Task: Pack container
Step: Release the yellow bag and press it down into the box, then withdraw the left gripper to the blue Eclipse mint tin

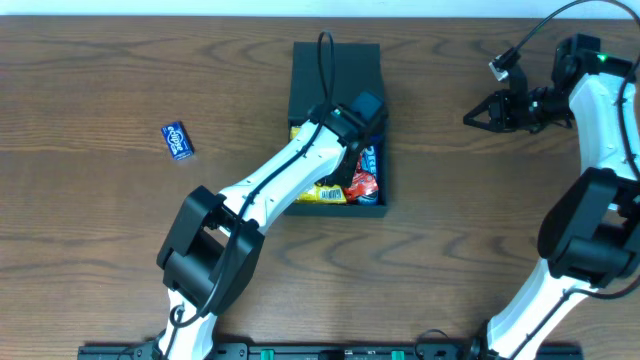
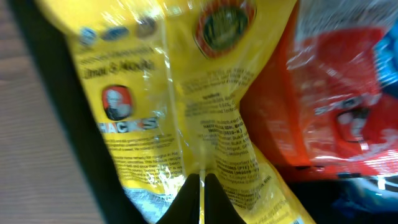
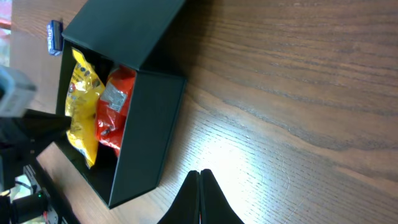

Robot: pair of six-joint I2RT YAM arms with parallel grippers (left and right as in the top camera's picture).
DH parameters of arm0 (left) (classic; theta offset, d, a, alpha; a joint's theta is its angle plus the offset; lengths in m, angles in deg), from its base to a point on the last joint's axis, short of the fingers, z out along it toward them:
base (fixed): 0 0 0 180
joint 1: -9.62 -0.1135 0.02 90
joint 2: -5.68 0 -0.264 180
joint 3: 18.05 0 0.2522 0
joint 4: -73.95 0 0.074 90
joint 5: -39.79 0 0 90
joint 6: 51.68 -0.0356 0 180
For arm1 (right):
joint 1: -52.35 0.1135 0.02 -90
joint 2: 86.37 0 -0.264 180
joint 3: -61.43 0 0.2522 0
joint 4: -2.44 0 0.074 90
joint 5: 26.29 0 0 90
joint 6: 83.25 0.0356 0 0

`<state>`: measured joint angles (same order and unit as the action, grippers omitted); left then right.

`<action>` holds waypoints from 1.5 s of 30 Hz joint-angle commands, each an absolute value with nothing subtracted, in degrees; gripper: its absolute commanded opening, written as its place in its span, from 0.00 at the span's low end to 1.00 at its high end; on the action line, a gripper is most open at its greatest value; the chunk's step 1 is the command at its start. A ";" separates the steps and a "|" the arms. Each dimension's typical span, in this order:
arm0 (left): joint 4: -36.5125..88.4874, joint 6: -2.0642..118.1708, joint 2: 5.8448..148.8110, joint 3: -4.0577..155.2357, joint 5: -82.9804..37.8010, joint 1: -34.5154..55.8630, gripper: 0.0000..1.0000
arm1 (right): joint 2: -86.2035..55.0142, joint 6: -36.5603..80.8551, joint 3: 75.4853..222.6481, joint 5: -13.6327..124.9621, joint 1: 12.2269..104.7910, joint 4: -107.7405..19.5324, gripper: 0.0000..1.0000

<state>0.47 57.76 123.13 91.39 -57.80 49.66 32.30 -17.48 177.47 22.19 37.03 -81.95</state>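
Left fingers (image 2: 186, 202): together, over one yellow packet (image 2: 186, 93).
Right fingers (image 3: 189, 200): together, above the table (image 1: 100, 230).
Container (image 3: 152, 124): one, mid-table, lid flap open.
Inside: one yellow packet, one red packet (image 2: 336, 112), some blue wrapper (image 1: 370, 158).
Outside: one blue packet (image 1: 178, 140), well to the left.

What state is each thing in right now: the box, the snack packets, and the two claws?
Container: open, partly filled.
Yellow packet: inside the container.
Red packet: inside, beside the yellow one.
Loose blue packet: outside, flat on the table.
Left gripper: shut, tips at the yellow packet.
Right gripper: shut, empty, over the table.
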 commanded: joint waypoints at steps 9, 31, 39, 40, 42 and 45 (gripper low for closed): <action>2.46 54.55 123.63 86.15 -59.16 49.66 0.06 | 32.09 -16.87 178.58 21.86 36.84 -82.39 0.01; -8.49 67.70 122.63 101.27 -70.08 23.62 0.06 | 32.09 -16.91 178.58 21.88 36.84 -82.61 0.01; 0.21 59.68 122.65 97.93 -56.56 9.68 0.58 | 32.09 -16.87 178.58 21.86 36.84 -82.23 0.01; 0.99 56.45 122.65 97.34 -55.16 8.43 0.61 | 32.09 -16.87 178.58 21.86 36.84 -82.23 0.01; 1.85 53.45 122.65 96.27 -53.25 6.49 0.69 | 32.09 -16.87 178.58 21.86 36.84 -82.19 0.01; 3.05 49.69 122.67 94.23 -48.62 4.00 0.75 | 32.09 -16.85 178.58 21.86 36.90 -81.77 0.02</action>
